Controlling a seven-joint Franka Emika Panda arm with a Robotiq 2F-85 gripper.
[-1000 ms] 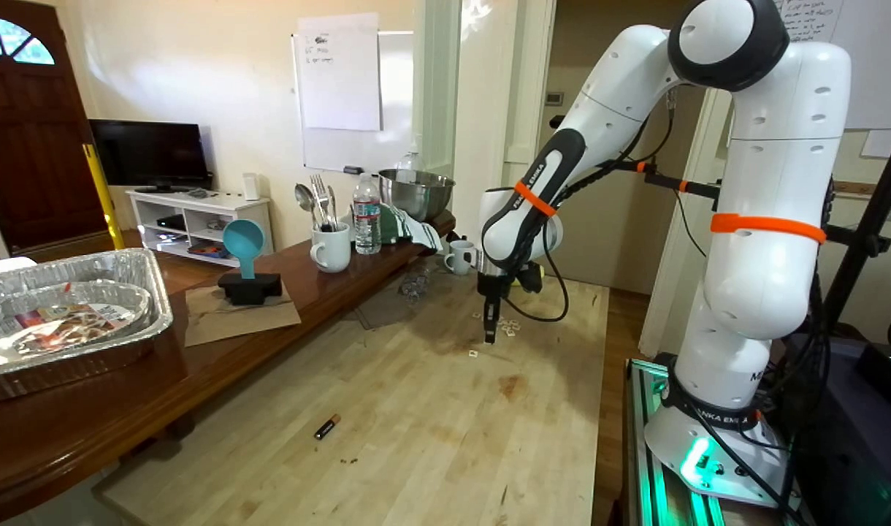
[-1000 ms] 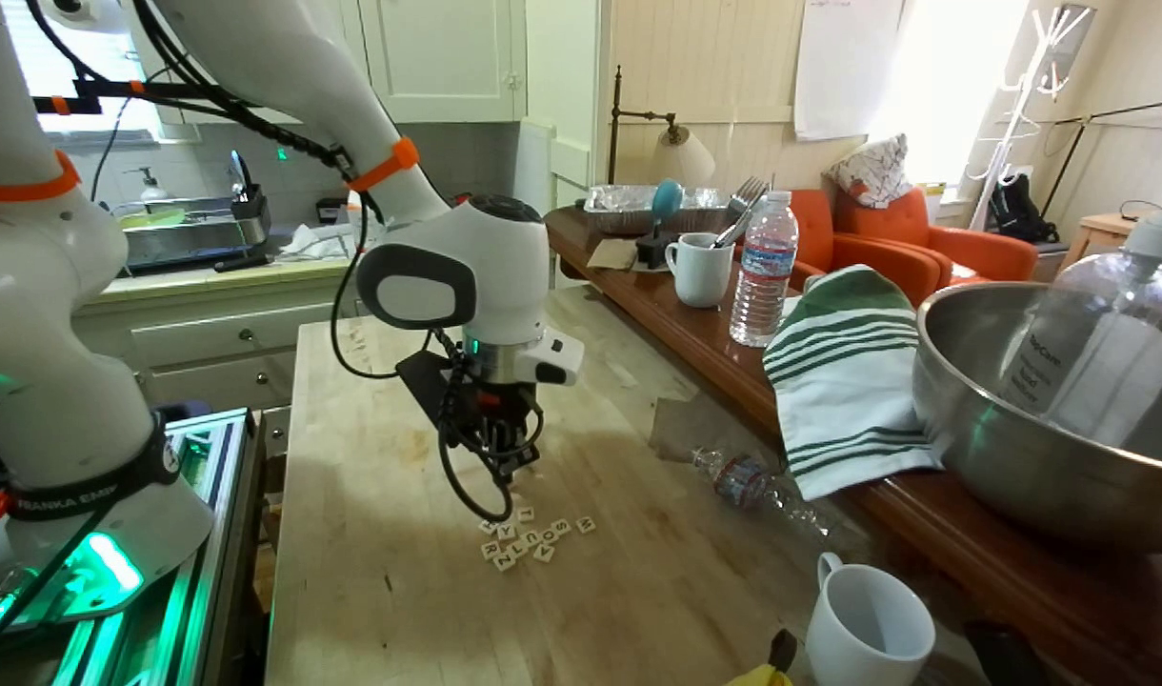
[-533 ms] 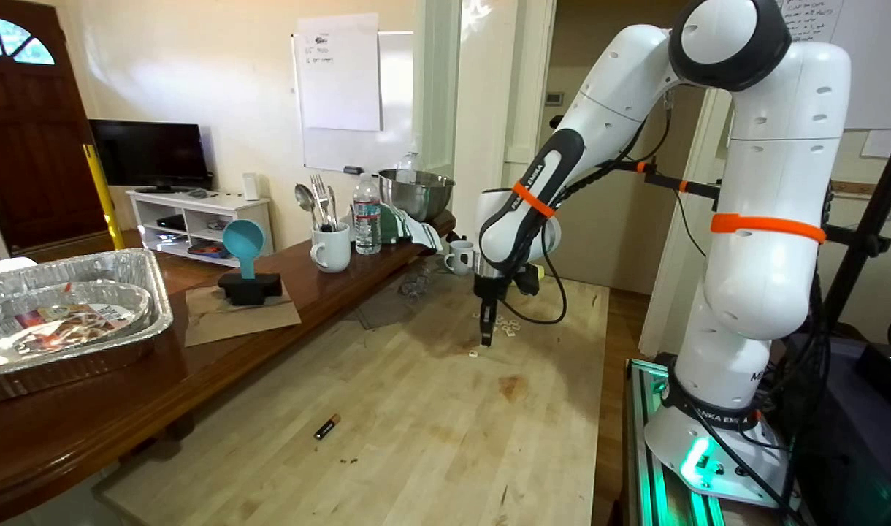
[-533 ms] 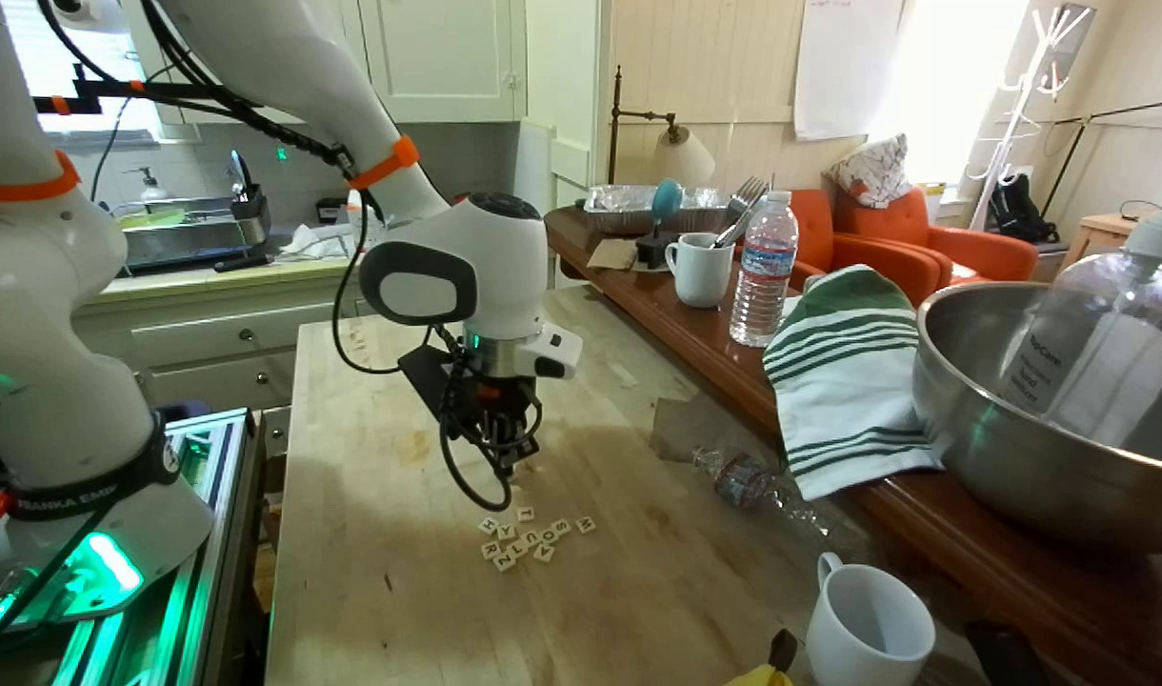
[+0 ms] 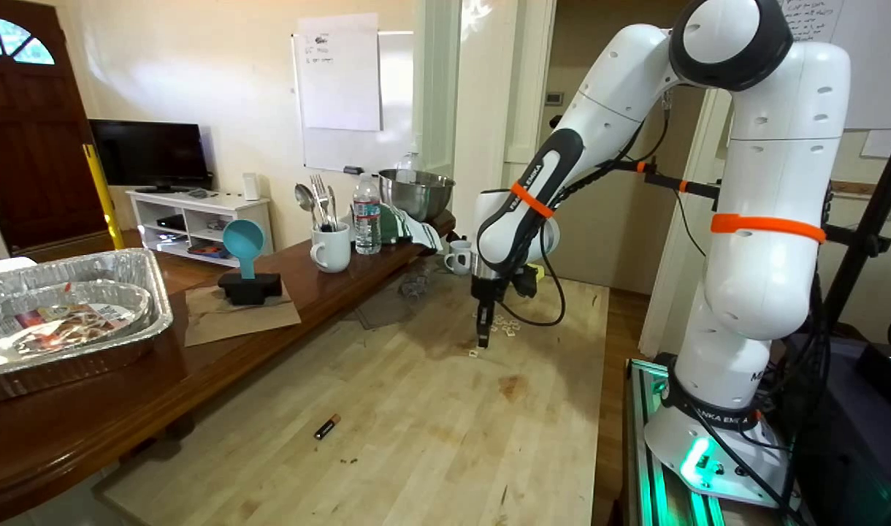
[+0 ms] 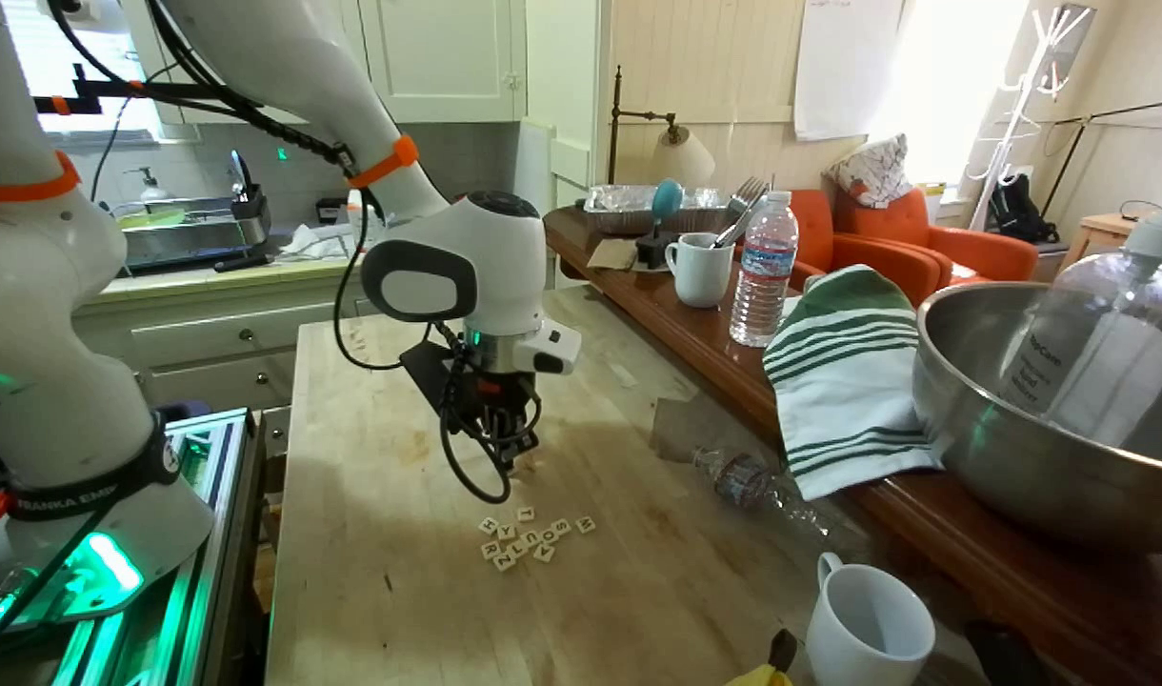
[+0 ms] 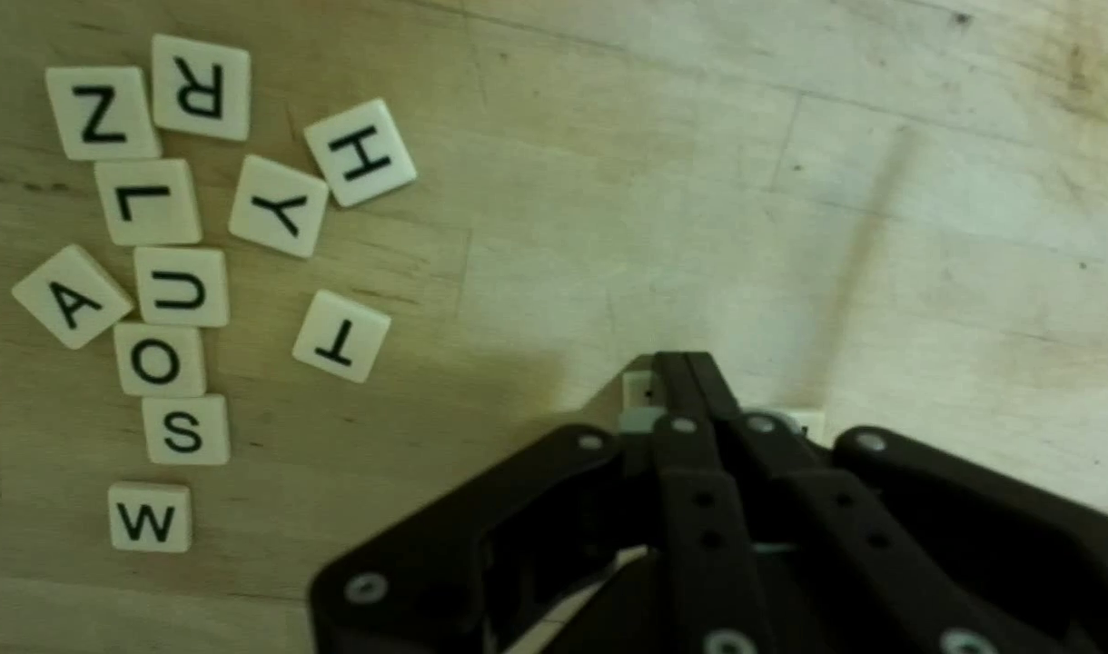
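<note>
While my claw (image 7: 685, 365) points down with its fingers pressed together, a cream tile (image 7: 638, 389) bearing a dark mark lies on the wooden table (image 5: 431, 438) and shows beside the tips, partly hidden. Its visible left edge runs up and down the wrist view, though I cannot tell its long axis. Right of my fingers a 2nd tile (image 7: 810, 421) peeks out, and 11 lettered tiles (image 7: 183, 287), nearly square, lie face up to the left, turned various ways.
</note>
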